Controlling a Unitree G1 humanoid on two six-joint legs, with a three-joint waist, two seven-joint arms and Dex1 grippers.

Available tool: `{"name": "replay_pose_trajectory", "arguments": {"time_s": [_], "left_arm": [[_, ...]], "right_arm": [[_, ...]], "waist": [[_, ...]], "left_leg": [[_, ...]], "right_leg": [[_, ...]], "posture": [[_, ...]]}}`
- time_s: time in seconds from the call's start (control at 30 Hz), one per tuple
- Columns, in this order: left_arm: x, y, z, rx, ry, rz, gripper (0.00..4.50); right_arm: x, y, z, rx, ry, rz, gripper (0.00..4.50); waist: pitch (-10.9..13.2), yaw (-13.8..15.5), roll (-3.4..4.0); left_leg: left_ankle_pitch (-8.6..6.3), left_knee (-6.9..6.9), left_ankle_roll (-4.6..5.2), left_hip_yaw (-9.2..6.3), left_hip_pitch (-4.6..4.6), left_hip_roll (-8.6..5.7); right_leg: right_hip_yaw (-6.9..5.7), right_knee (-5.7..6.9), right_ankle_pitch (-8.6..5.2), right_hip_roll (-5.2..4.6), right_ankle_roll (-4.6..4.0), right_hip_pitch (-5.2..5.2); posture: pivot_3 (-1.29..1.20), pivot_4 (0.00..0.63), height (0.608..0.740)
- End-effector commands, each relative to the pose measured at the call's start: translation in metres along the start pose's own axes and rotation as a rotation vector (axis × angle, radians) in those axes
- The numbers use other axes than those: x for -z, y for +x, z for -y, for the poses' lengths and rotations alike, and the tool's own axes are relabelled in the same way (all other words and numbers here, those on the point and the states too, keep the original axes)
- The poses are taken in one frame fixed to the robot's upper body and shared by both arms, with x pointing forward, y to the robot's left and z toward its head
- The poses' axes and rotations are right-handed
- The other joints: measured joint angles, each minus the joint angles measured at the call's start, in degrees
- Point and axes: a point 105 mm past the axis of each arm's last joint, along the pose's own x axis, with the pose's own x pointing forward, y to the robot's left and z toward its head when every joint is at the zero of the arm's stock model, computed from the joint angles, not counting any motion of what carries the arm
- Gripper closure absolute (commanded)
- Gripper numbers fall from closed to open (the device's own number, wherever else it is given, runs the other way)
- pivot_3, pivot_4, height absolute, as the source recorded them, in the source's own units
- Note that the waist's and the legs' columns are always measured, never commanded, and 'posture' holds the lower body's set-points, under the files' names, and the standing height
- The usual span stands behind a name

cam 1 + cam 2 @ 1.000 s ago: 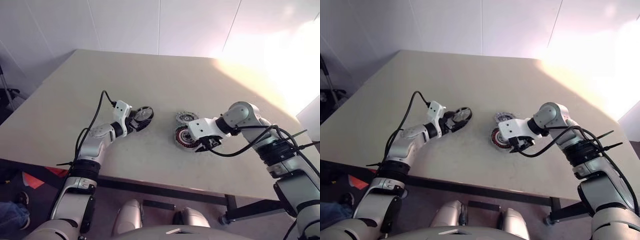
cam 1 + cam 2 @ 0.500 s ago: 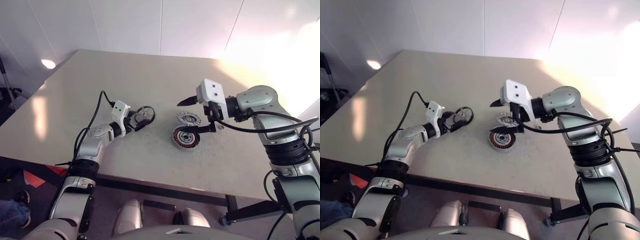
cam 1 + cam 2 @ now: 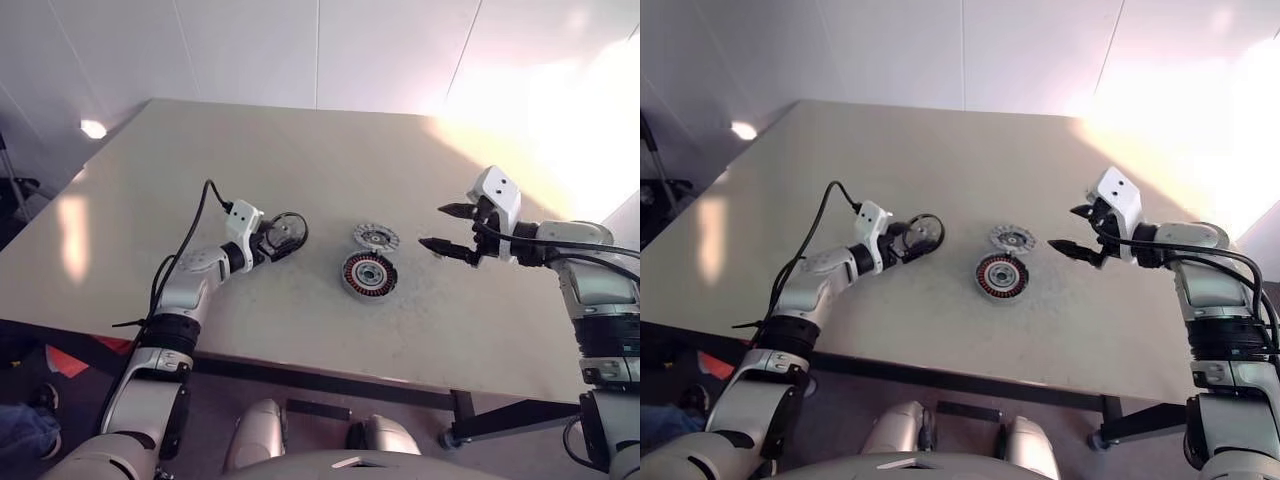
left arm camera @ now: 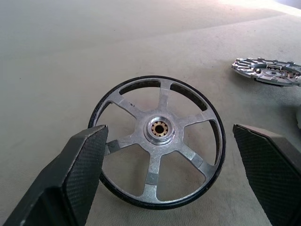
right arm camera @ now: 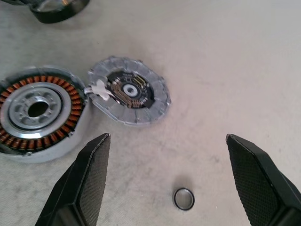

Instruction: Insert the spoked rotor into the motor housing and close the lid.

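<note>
The spoked rotor [image 4: 159, 141] is seen lying flat on the table [image 3: 300, 150], toward its left side and nearer the near edge than the far one, with the left gripper [image 3: 281, 238] spread wide around it: one black finger [image 4: 70, 179] is set at the rim on one side, while the other stands clear of the rim on the opposite side. No grip has yet been taken, so the step in hand is judged to be the pick-up of the rotor. The next move is judged to call for the fingers to be brought together across the rim, the wheel to be lifted level, carried rightward to the motor housing [image 3: 369, 274] and lowered so that its hub is centred over the housing's middle.

The housing is found near the middle of the table's near half, upright and open. Inside it a ring of copper windings is seen around a pale metal hub; no rotor is seated in it. The lid [image 3: 375, 238] lies flat just beyond the housing toward the far edge, appearing to touch its rim in the right wrist view. A small dark ring [image 5: 184, 199] rests on the table near both. The right gripper [image 3: 446, 229] is held above the table to the right of the housing, fingers spread and empty.
</note>
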Motion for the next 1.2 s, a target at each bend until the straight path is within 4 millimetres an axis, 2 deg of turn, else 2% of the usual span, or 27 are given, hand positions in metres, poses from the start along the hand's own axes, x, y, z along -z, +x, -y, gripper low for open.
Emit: {"name": "replay_pose_trajectory", "arguments": {"time_s": [0.03, 0.13, 0.27, 0.63, 0.9, 1.03, 1.13, 1.2], "left_arm": [[-0.014, 0.003, 0.002, 0.019, 0.043, 0.037, 0.00], [-0.014, 0.002, 0.003, 0.018, 0.042, 0.037, 0.00], [-0.012, 0.000, 0.003, 0.015, 0.042, 0.033, 0.00], [-0.013, 0.001, 0.003, 0.016, 0.054, 0.030, 0.00], [-0.013, 0.001, 0.002, 0.013, 0.056, 0.031, 0.00], [-0.013, 0.000, 0.001, 0.009, 0.055, 0.029, 0.00], [-0.012, 0.000, 0.001, 0.007, 0.055, 0.028, 0.00], [-0.012, -0.001, 0.000, 0.005, 0.055, 0.028, 0.00]], "right_arm": [[0.006, -0.001, 0.009, 0.052, 0.045, 0.027, 0.09], [0.019, 0.003, 0.011, 0.072, 0.082, 0.012, 0.09], [0.025, 0.005, 0.014, 0.082, 0.116, 0.031, 0.09], [0.046, -0.001, 0.029, 0.141, 0.127, -0.035, 0.09], [0.055, 0.005, 0.025, 0.134, 0.135, -0.057, 0.09], [0.057, 0.008, 0.024, 0.133, 0.139, -0.065, 0.98], [0.058, 0.011, 0.024, 0.137, 0.131, -0.073, 2.03], [0.057, 0.012, 0.024, 0.136, 0.130, -0.073, 2.03]], "waist": [[0.0, 0.0, 0.00], [0.0, 0.0, 0.01], [0.0, 0.0, 0.02], [0.0, 0.0, 0.02], [0.0, 0.0, 0.02], [0.0, 0.1, 0.02], [0.0, 0.0, 0.02], [0.0, 0.0, 0.02]], "left_leg": [[0.00, 0.00, 0.00, 0.00, 0.00, 0.00], [0.01, 0.00, 0.01, 0.00, -0.01, 0.00], [0.05, 0.00, 0.10, 0.00, -0.07, 0.00], [0.05, 0.01, 0.11, 0.00, -0.07, 0.00], [0.05, 0.01, 0.11, 0.00, -0.06, 0.00], [0.05, 0.01, 0.12, 0.01, -0.07, 0.00], [0.05, 0.01, 0.11, 0.01, -0.06, 0.00], [0.04, 0.01, 0.09, 0.01, -0.06, 0.00]], "right_leg": [[0.00, 0.00, 0.00, 0.00, 0.00, 0.00], [0.00, 0.00, 0.00, 0.00, 0.00, -0.01], [-0.01, 0.00, 0.00, 0.00, -0.01, -0.05], [-0.01, 0.02, 0.00, 0.00, -0.01, -0.05], [-0.01, 0.02, 0.00, 0.00, -0.01, -0.05], [-0.01, 0.02, 0.00, 0.00, -0.01, -0.05], [-0.01, 0.02, 0.00, 0.00, -0.01, -0.06], [-0.01, 0.03, 0.00, 0.00, -0.01, -0.06]], "posture": [[0.00, 0.000, 0.740], [0.00, 0.000, 0.740], [0.00, 0.000, 0.740], [0.00, 0.000, 0.740], [0.00, 0.000, 0.740], [0.00, 0.000, 0.740], [0.00, 0.000, 0.740], [0.00, 0.000, 0.740]]}}
